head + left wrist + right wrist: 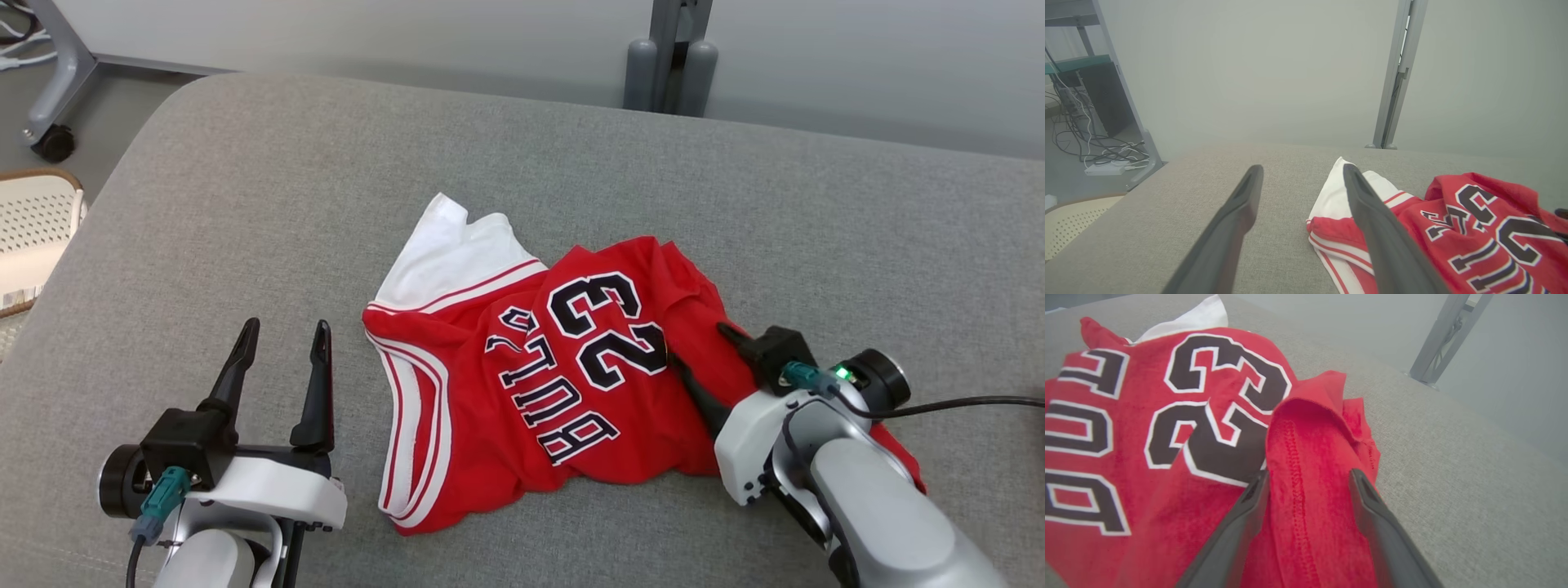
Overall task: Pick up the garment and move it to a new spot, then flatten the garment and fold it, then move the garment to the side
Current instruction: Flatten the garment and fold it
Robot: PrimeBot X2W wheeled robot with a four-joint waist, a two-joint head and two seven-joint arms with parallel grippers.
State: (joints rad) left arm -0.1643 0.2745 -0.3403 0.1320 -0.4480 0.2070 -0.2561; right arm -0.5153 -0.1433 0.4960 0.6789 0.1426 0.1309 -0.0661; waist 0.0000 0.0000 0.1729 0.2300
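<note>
The red jersey (522, 367) lies crumpled on the grey cushion (245, 204). The right gripper (1306, 475) has its jaws apart, with a raised red fold between them. The left gripper (286, 324), jaws also spread, stands near the jersey's striped edge without touching it.

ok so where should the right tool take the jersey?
Probably the raised red fold at the right edge of the jersey, coming in from the robot's right, low over the grey cushion. It stands up as a stitched ridge between the fingers of the open right tool, so closing should pinch it.
</note>
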